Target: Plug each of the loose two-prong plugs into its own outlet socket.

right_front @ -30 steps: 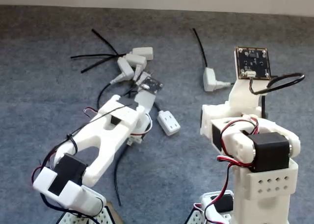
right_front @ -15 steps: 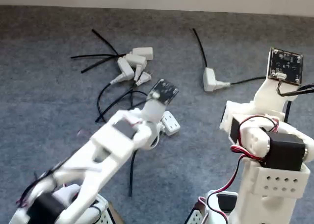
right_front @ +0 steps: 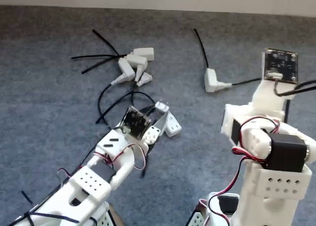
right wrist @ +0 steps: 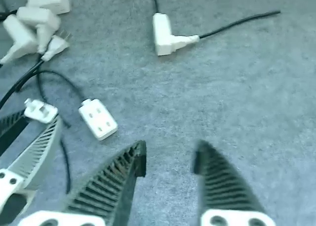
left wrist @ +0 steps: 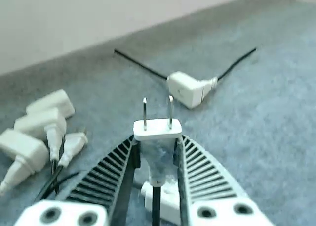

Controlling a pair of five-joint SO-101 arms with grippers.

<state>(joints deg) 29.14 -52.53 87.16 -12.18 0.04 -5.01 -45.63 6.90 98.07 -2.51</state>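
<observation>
**Left arm has lifted a plug and holds it by the socket**

The left fingers (left wrist: 116, 171) are clamped on the body of a white two-prong plug (left wrist: 157, 128). Its prongs point away from the wrist, and its black cord runs back between the fingers. Over the last second this arm has drawn back from the tangled cords and raised the plug off the grey table (right_front: 49, 102). In the high view the plug now hangs just beside the white socket (right_front: 170, 123), which has not moved. The pick-up looks done. Insertion seems next, and the prongs would first have to turn down toward the socket's slots.

The right fingers (right wrist: 113, 186) are spread apart over bare table and hold nothing. That arm has shifted out to its own side. Beyond it lies a socket with a plug (right wrist: 163, 33) already in it, and farther off a heap of sockets and plugs (right_front: 134, 63), one plug loose.

No brand, label or writing can be read.
</observation>
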